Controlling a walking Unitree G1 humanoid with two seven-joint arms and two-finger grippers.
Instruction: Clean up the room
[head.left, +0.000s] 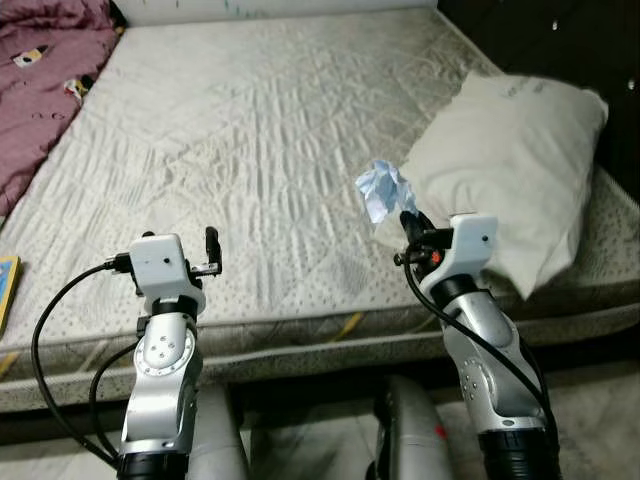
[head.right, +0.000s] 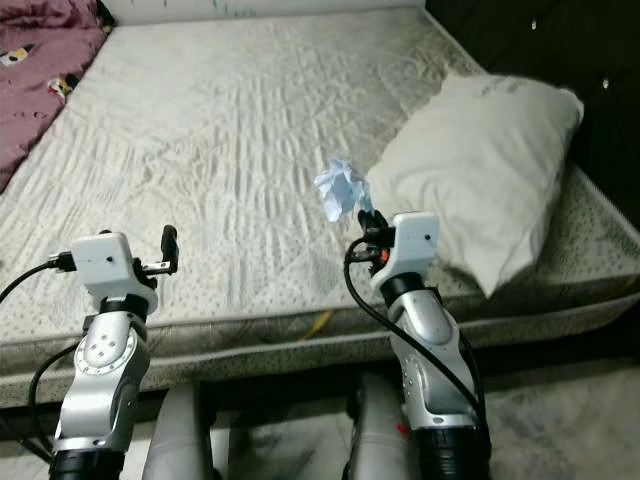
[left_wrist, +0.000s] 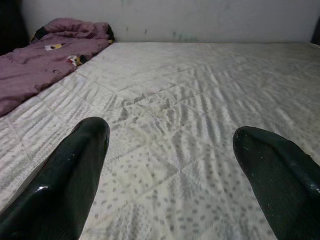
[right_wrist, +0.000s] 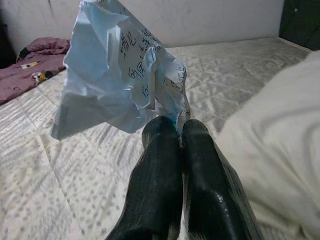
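While gripped by right tool (head.left: 408, 222), crumpled paper (right_wrist: 120, 75) shows handwriting.

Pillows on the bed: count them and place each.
1. The white pillow lies at the mattress's right edge, beside the right gripper holding crumpled paper. The purple blanket could hide more.

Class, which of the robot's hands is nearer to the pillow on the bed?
Right. The right hand, pinching crumpled paper, sits just beside the pillow; the left hand hovers over the mattress, well away.
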